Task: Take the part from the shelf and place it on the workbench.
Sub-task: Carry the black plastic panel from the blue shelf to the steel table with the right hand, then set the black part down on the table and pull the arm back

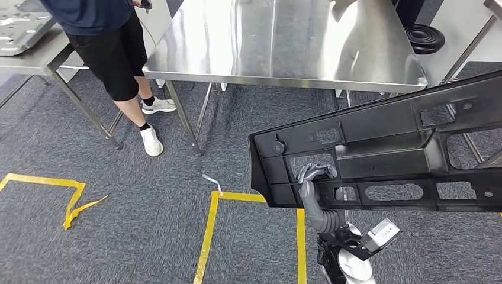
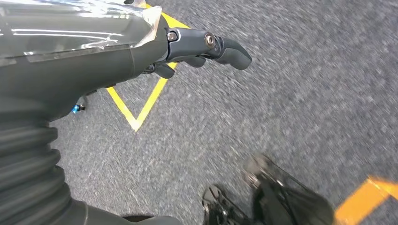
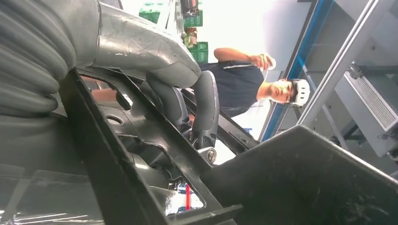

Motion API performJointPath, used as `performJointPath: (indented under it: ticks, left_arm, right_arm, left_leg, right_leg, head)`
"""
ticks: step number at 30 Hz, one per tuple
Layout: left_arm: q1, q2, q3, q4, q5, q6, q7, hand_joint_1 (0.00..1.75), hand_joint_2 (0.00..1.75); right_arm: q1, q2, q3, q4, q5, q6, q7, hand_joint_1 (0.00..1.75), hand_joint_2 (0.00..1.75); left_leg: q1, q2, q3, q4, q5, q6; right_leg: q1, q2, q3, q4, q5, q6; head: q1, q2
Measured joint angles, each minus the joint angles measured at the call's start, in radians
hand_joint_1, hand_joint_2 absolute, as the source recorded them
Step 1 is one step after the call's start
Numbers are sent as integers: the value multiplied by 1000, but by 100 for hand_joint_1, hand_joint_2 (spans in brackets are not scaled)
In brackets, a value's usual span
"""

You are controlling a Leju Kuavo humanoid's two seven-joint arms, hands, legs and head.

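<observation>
Part: we've got the long black plastic part [image 1: 385,160] up in the air on the right, near us, tilted so its far-right end rides higher, short of the workbench.
Right hand: our right hand [image 1: 314,183] is clamped on the part's near left end, fingers [image 3: 206,105] hooked through one of its cut-outs and wrapped over a rib.
Left hand: our left hand [image 2: 187,51] hangs low over the carpet, holding nothing; its dark fingers reach out with the tips bent, and we can't tell from this blurred view whether they count as apart or together.
Workbench: the steel workbench [image 1: 284,41] stands ahead of us, far centre, its shiny top catching the light.
Person: a person [image 1: 112,47] in dark top and shorts with white shoes stands at the workbench's left corner.
Floor: grey carpet [image 1: 148,195] with yellow tape lines [image 1: 210,231] runs under us, near centre.
Far right: a black ribbed round piece [image 1: 425,38] sits low beyond the workbench.
</observation>
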Motion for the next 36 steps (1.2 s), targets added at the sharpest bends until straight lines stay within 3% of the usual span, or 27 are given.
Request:
performJointPath:
  ticks: [1, 3, 5, 7, 8, 9, 10, 12, 14, 15, 16, 17, 18, 19, 20, 21, 23, 25, 26, 27, 28, 30, 31, 32, 33, 35, 36]
  left_arm:
    - [1, 0, 0, 0, 0, -4, -2, 0, 175]
    - [5, 6, 0, -1, 0, -12, -7, 0, 175]
    - [6, 12, 0, -2, 0, -21, -13, 0, 175]
    - [5, 14, -1, -3, -1, -30, -19, 0, 175]
    - [6, 14, -1, -3, -1, -36, -21, 0, 175]
    - [6, 14, -2, -4, -3, -44, -25, 0, 175]
    - [7, 15, -3, -4, -4, -52, -28, 0, 175]
    - [7, 14, -6, -4, -6, -67, -33, 0, 175]
    - [10, 14, -10, -4, -6, -74, -35, 0, 175]
    - [11, 14, -11, -4, -7, -76, -35, 0, 175]
    - [12, 15, -12, -4, -7, -77, -36, 0, 175]
    - [13, 17, -13, -4, -7, -77, -37, 0, 175]
    - [14, 19, -15, -4, -8, -78, -37, 0, 175]
    - [15, 21, -16, -5, -8, -78, -37, 0, 175]
    - [15, 22, -17, -5, -8, -78, -37, 0, 175]
    - [15, 24, -18, -6, -8, -78, -38, 0, 175]
    - [10, 24, -19, -7, -8, -78, -38, 0, 175]
    - [6, 22, -21, -7, -8, -79, -39, 0, 175]
    - [6, 20, -22, -7, -8, -80, -39, 0, 175]
    - [6, 19, -23, -7, -8, -80, -39, 0, 175]
    - [7, 18, -24, -7, -9, -81, -39, 0, 175]
    - [9, 18, -25, -7, -9, -84, -40, 0, 175]
    - [9, 18, -25, -7, -9, -86, -40, 0, 175]
    - [9, 19, -25, -7, -9, -87, -41, 0, 175]
    - [10, 19, -25, -7, -9, -89, -41, 0, 175]
    - [13, 21, -25, -7, -9, -93, -41, 0, 175]
    - [14, 22, -25, -7, -9, -94, -40, 0, 175]
  right_arm:
    - [2, 0, -1, -3, 1, -1, 1, 175, 175]
    - [8, 1, -3, -7, 5, -2, 3, 175, 175]
    - [15, 3, -6, -13, 9, -5, 5, 175, 175]
    - [19, 5, -10, -26, 11, -8, 5, 175, 175]
    - [21, 6, -13, -32, 13, -10, 5, 175, 175]
    - [23, 5, -17, -37, 15, -12, 5, 175, 175]
    - [27, 5, -21, -40, 17, -15, 5, 175, 175]
    - [42, 3, -31, -46, 23, -19, 5, 175, 175]
    - [56, 0, -40, -54, 26, -22, 4, 175, 175]
    - [61, 0, -43, -58, 26, -22, 4, 175, 175]
    - [65, -1, -45, -60, 26, -22, 4, 175, 175]
    - [70, -2, -47, -61, 26, -23, 4, 175, 175]
    - [76, -3, -50, -62, 26, -23, 4, 175, 175]
    - [81, -4, -52, -63, 26, -23, 5, 175, 175]
    - [86, -4, -55, -66, 27, -23, 5, 175, 175]
    - [87, -3, -57, -70, 27, -23, 5, 175, 175]
    - [85, -2, -60, -83, 27, -23, 4, 175, 175]
    - [83, 0, -63, -90, 27, -23, 4, 175, 175]
    - [83, 1, -63, -91, 27, -23, 4, 175, 175]
    - [83, 2, -64, -91, 29, -23, 4, 175, 175]
    - [83, 3, -64, -92, 31, -23, 4, 175, 175]
    - [84, 3, -65, -94, 35, -23, 4, 175, 175]
    - [85, 4, -66, -95, 36, -23, 4, 175, 175]
    - [85, 5, -66, -96, 37, -23, 4, 175, 175]
    - [86, 6, -67, -97, 38, -23, 4, 175, 175]
    - [89, 7, -68, -99, 40, -23, 4, 175, 175]
    - [90, 8, -69, -101, 42, -23, 4, 175, 175]
  left_leg:
    - [-12, -1, 3, -54, 28, 15]
    - [-37, -8, 29, -176, 143, 49]
    - [-52, -16, 58, -242, 216, 68]
    - [-53, -19, 99, -275, 205, 74]
    - [-52, -19, 125, -293, 197, 75]
    - [-50, -19, 153, -308, 187, 76]
    - [-48, -21, 178, -320, 176, 76]
    - [-48, -23, 219, -330, 143, 76]
    - [-48, -27, 266, -331, 103, 73]
    - [-48, -29, 292, -331, 83, 72]
    - [-48, -31, 320, -331, 62, 70]
    - [-48, -32, 343, -332, 40, 67]
    - [-50, -33, 367, -329, 16, 63]
    - [-52, -34, 382, -328, -5, 59]
    - [-53, -34, 392, -326, -22, 56]
    - [-53, -34, 401, -321, -32, 53]
    - [-49, -29, 379, -266, -15, 48]
    - [-43, -20, 295, -130, 26, 36]
    - [-38, -15, 239, -60, 27, 28]
    - [-32, -11, 185, -7, 6, 20]
    - [-26, -9, 138, 22, -37, 14]
    - [-18, -5, 76, 16, -119, 7]
    - [-16, -4, 59, -4, -139, 6]
    - [-14, -3, 51, -39, -127, 7]
    - [-14, -2, 49, -87, -74, 9]
    - [-16, 0, 50, -197, 100, 18]
    - [-19, 0, 55, -233, 169, 22]
  right_leg:
    - [2, 1, 18, -4, -14, -2]
    - [5, 3, 52, -22, -38, -2]
    - [6, 7, 90, -57, -47, 4]
    - [8, 6, 118, -75, -25, 25]
    - [10, 4, 119, -52, -5, 36]
    - [12, 1, 95, -3, 14, 42]
    - [15, -2, 54, 65, 18, 39]
    - [18, -4, -54, 193, -27, 13]
    - [18, -4, -137, 223, -121, -7]
    - [16, -4, -161, 204, -152, -4]
    - [13, -5, -176, 165, -149, 11]
    - [7, -7, -186, 115, -99, 39]
    - [2, -13, -191, 60, -8, 70]
    - [0, -19, -190, 20, 80, 84]
    - [-1, -23, -187, -5, 148, 84]
    - [2, -25, -181, -15, 181, 70]
    - [1, -18, -160, -18, 167, 30]
    - [-2, -18, -125, -26, 143, 5]
    - [-1, -19, -104, -32, 128, -2]
    - [-2, -18, -82, -37, 113, -6]
    - [-2, -17, -59, -41, 97, -7]
    - [-4, -12, -10, -46, 63, -5]
    - [-5, -10, 11, -48, 48, -4]
    - [-6, -9, 29, -49, 32, -2]
    - [-7, -8, 47, -50, 16, 0]
    - [-6, -5, 83, -58, -19, 8]
    - [-4, -4, 102, -71, -34, 13]
  head:
    - [0, 0]
    - [2, 0]
    - [1, 0]
    - [-2, 0]
    - [-1, 0]
    - [-2, 0]
    - [-2, 0]
    - [-2, 0]
    - [0, 0]
    - [0, 0]
    - [1, 0]
    - [1, 0]
    - [2, 0]
    - [3, 0]
    - [0, 0]
    - [-2, 0]
    - [-9, 0]
    - [-10, 0]
    - [-10, 0]
    - [-11, 0]
    - [-10, 0]
    - [-10, 0]
    - [-10, 0]
    - [-10, 0]
    - [-10, 0]
    - [-13, 0]
    - [-14, 0]
